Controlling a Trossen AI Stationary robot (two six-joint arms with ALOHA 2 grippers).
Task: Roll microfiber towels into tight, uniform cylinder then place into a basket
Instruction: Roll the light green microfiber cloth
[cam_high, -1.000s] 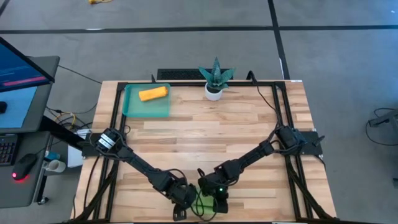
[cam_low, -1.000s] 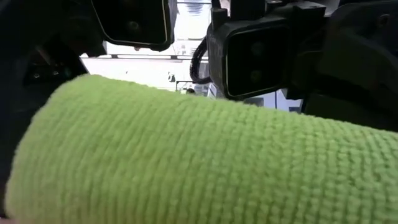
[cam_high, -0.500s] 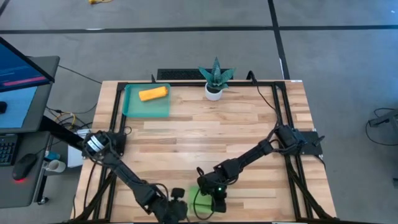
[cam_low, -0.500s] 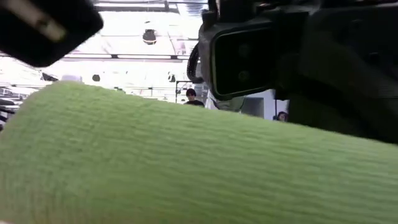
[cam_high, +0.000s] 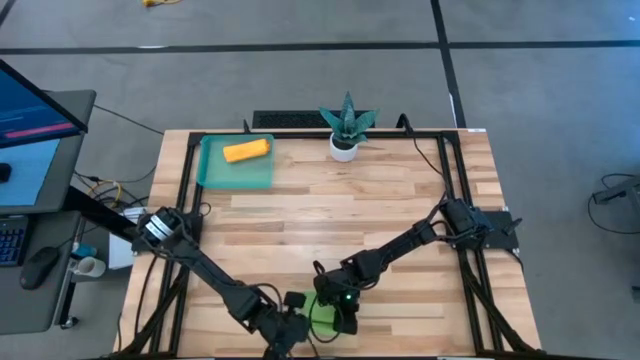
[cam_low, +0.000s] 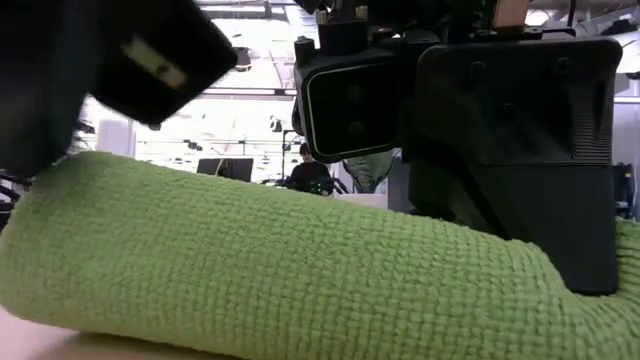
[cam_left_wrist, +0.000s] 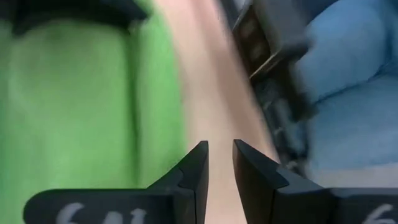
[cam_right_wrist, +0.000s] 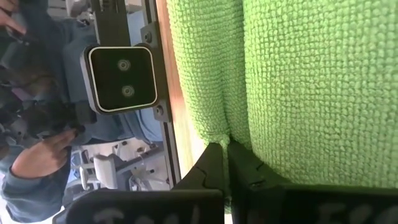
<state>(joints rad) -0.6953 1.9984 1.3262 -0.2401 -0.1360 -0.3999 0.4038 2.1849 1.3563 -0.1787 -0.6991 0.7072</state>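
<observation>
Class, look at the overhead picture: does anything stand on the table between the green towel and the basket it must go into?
Nothing visible does. The green towel lies at the near edge; the basket, already holding the orange roll, sits at the far left corner. Bare wood lies between them. The plant stands off to the side.

We count 2 towels: 1 orange towel (cam_high: 245, 151), rolled, far left; 1 green towel (cam_high: 322, 318) at near edge. Also 1 basket (cam_high: 212, 177), 1 potted plant (cam_high: 346, 125) far centre, 2 arms w/ 1 gripper each.
</observation>
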